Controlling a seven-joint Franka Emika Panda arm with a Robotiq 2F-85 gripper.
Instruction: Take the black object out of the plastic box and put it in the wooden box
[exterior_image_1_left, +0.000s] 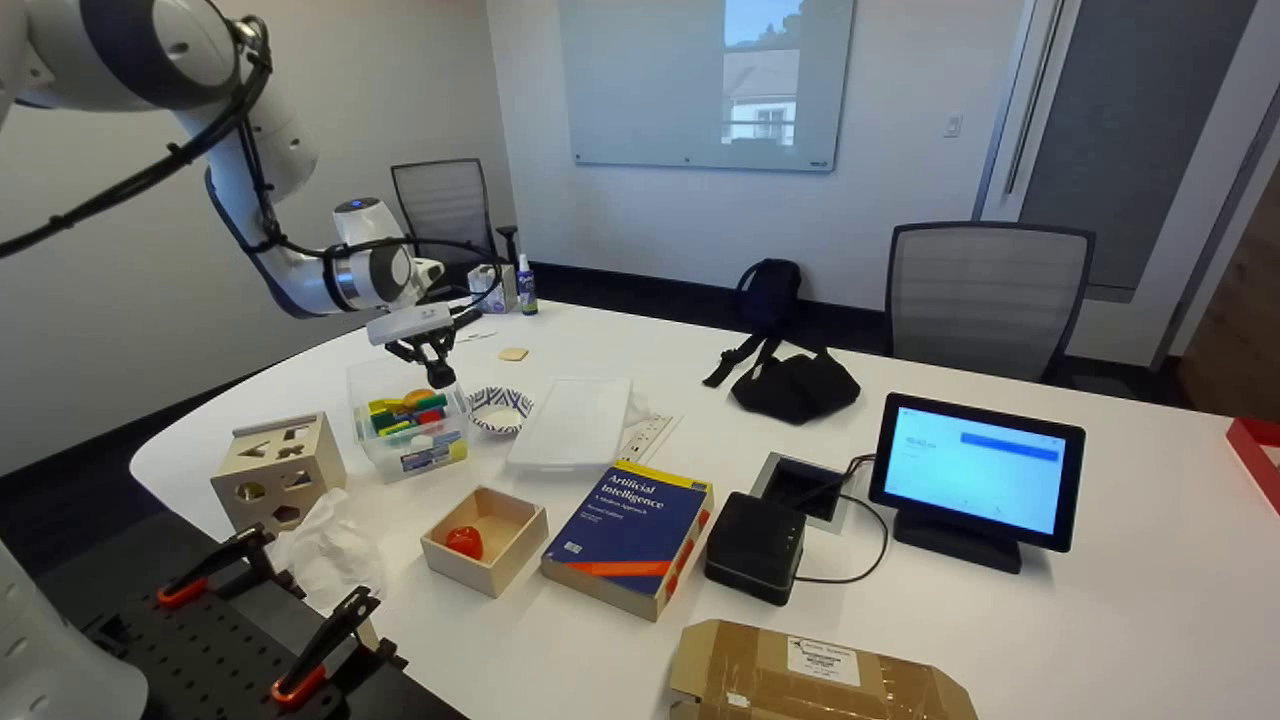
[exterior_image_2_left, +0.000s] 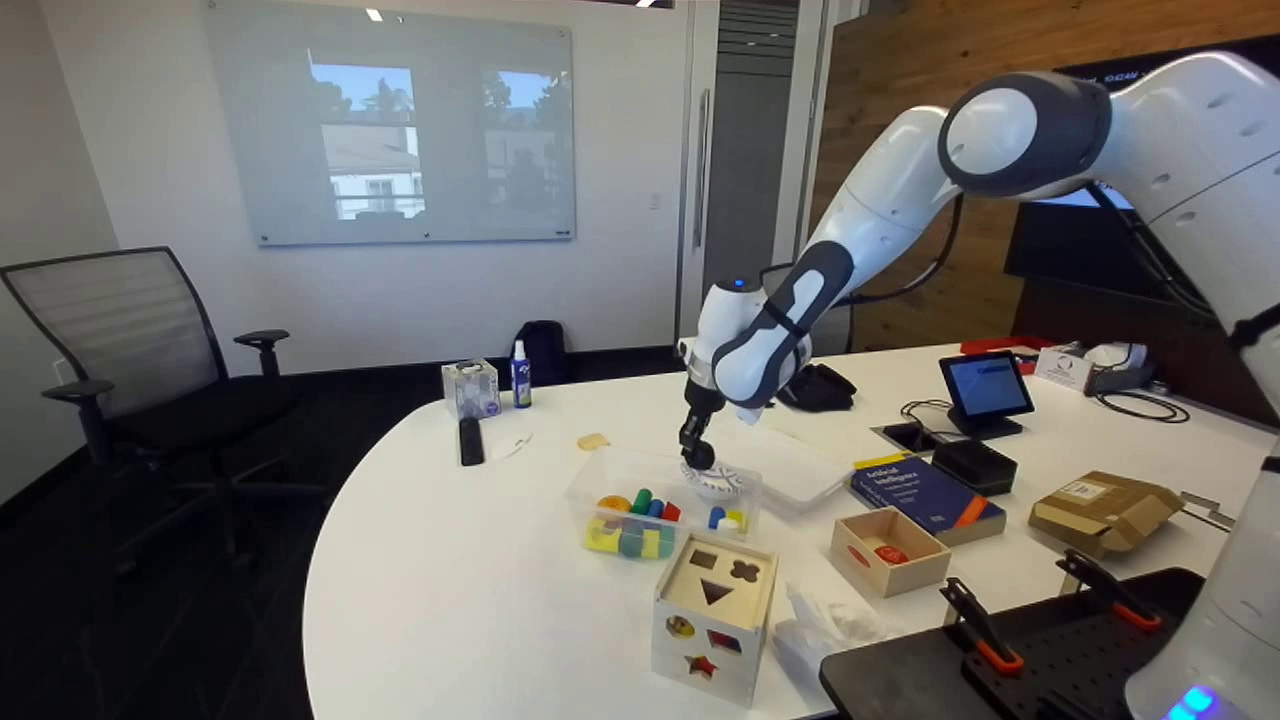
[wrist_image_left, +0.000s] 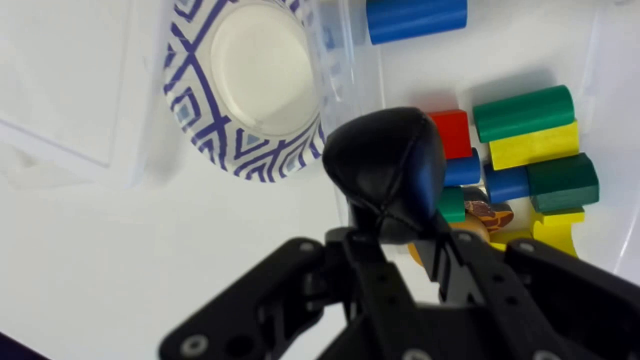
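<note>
Smooth and glossy over the black object (wrist_image_left: 385, 165) — with a bluish sheen down one face. Clear, shiny walls on the plastic box (wrist_image_left: 345, 80); pale, matt wood for the wooden box (exterior_image_1_left: 457, 569) (likewise the shape sorter (exterior_image_1_left: 272, 495)). Brown cardboard for the carton (exterior_image_1_left: 750, 685), mirroring gloss across the whiteboard (exterior_image_2_left: 440, 130) — smooth on the bench (exterior_image_2_left: 470, 560).

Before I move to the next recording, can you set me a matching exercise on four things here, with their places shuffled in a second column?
Things
1. black object
2. shiny red piece
3. patterned bowl
4. spray bottle

Places
A. between the plastic box and the pale lid
B. beside the tissue box
C. held by the gripper
D. in the open wooden box

Pairs: 1-C; 2-D; 3-A; 4-B
</note>
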